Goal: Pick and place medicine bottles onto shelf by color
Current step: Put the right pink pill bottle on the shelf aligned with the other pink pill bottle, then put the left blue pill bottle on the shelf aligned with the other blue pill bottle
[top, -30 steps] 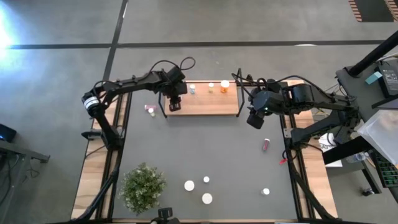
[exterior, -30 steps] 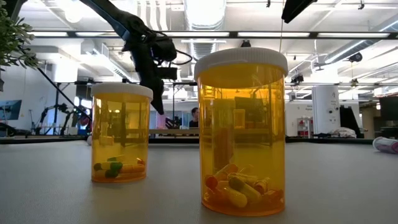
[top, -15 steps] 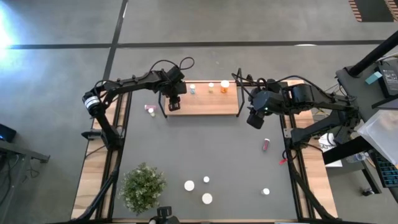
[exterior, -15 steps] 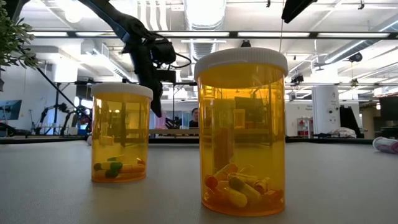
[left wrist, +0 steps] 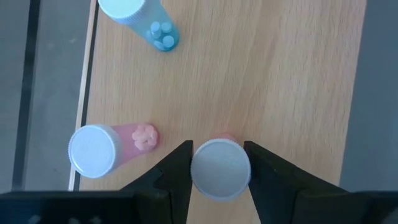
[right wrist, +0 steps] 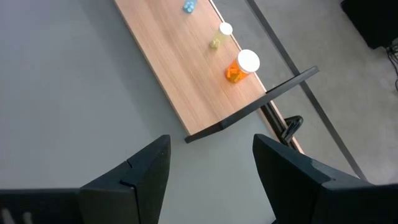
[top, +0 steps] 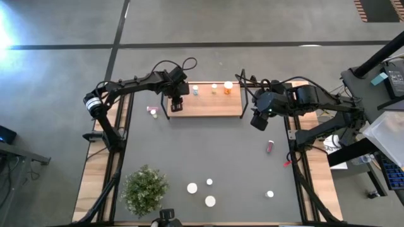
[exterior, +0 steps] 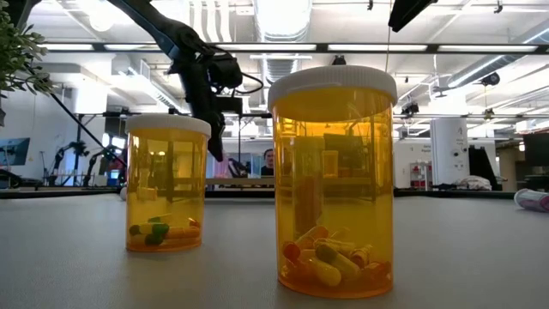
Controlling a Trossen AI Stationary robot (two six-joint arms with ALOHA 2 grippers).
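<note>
— Where's your left pincer (left wrist: 219, 167)?

— Over the shelf (left wrist: 280, 74), near its left end. My fingers (left wrist: 177, 168) stand on either side of a pink bottle's (left wrist: 221, 169) white cap; whether they press it or have let go, I can't tell.

— What's near it on the shelf?

— Another pink bottle (left wrist: 102, 147) just beside, a blue one (left wrist: 140, 15) farther along the board.

— And your right pincer (right wrist: 211, 168)?

— Open, holding nothing, off the shelf's right end, where an orange bottle (right wrist: 241, 65) stands.
</note>
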